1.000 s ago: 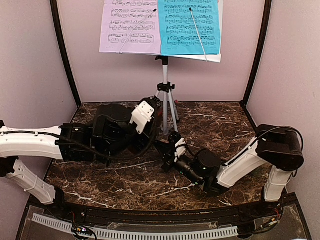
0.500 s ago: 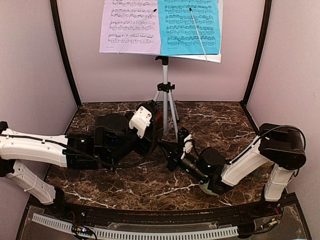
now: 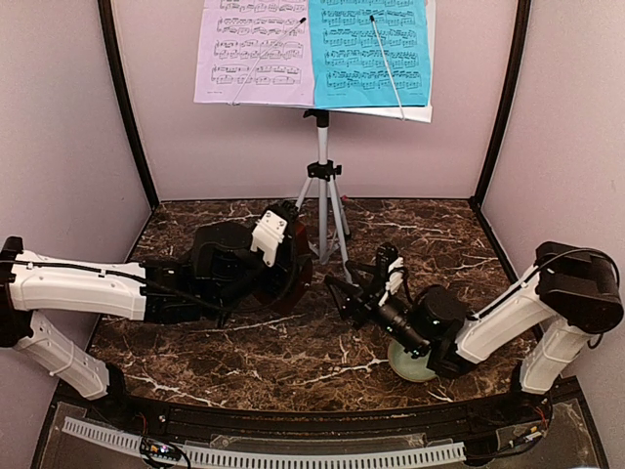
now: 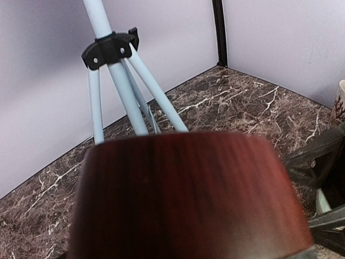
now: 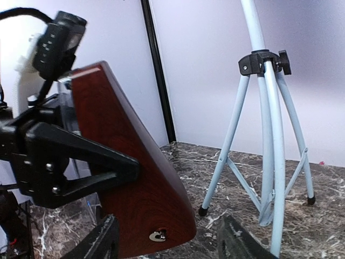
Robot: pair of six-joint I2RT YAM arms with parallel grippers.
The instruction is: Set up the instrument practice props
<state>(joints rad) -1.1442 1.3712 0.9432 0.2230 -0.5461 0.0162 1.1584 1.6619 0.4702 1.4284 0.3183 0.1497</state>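
A dark reddish-brown metronome (image 5: 129, 178) stands tilted just left of the music stand's tripod (image 3: 322, 200). My left gripper (image 3: 291, 268) is shut on it, and its black fingers (image 5: 81, 162) clamp the wooden side. In the left wrist view the metronome (image 4: 183, 199) fills the bottom and hides those jaws. My right gripper (image 5: 170, 245) is open, its fingers spread on either side of the metronome's lower corner without touching it. In the top view it (image 3: 354, 291) sits just right of the metronome. Lavender (image 3: 256, 49) and cyan (image 3: 371, 49) sheet-music pages rest on the stand's desk.
A pale green bowl (image 3: 408, 363) lies under my right forearm near the front right. A cream mug (image 4: 339, 102) shows at the right edge of the left wrist view. Tripod legs (image 5: 232, 140) spread close behind the metronome. Walls close in the marble table (image 3: 195, 342).
My right gripper has opened and drawn back to the right, off the metronome, uncovering the bowl. The left arm has lowered the metronome.
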